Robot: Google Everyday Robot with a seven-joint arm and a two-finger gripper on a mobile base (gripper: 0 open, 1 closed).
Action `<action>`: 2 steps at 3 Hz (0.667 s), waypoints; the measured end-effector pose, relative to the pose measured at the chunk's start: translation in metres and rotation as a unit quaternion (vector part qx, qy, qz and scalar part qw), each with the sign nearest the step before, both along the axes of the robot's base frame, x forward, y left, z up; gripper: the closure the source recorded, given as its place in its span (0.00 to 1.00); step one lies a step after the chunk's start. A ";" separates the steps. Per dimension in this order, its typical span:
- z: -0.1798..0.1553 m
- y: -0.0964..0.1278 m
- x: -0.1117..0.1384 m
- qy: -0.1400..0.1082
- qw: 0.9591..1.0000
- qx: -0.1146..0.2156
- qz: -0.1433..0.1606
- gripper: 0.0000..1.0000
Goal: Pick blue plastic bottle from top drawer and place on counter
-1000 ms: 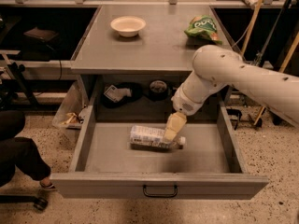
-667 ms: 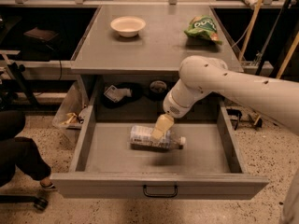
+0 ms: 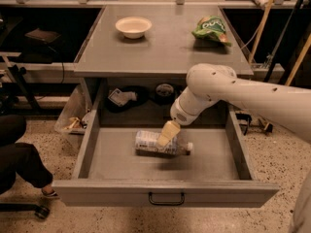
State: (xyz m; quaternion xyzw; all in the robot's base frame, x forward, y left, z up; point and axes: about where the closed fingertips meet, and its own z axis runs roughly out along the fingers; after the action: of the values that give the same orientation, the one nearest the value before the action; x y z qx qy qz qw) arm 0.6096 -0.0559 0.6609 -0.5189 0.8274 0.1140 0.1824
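The blue plastic bottle (image 3: 151,143) lies on its side in the middle of the open top drawer (image 3: 165,194), white cap pointing right. My gripper (image 3: 166,134) reaches down from the white arm on the right and sits right over the bottle's middle. The counter (image 3: 165,47) is the grey top above the drawer.
A cream bowl (image 3: 133,26) stands at the counter's back left and a green snack bag (image 3: 210,29) at its back right. Dark items (image 3: 121,97) lie on the shelf behind the drawer. A person's leg (image 3: 19,160) is at the left. Poles lean at the right.
The arm has swung left and the gripper has moved left along the bottle, from near its cap end to over its middle. The bottle has not moved.
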 end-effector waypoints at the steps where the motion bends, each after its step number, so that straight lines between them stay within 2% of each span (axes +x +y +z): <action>1: -0.040 -0.002 -0.019 0.028 1.000 -0.013 0.003 0.00; 2: -0.066 0.001 -0.037 0.046 0.999 -0.014 0.002 0.00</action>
State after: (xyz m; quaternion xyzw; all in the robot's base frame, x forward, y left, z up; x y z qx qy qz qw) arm 0.5729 -0.0549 0.5944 -0.5173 0.8352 0.1268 0.1367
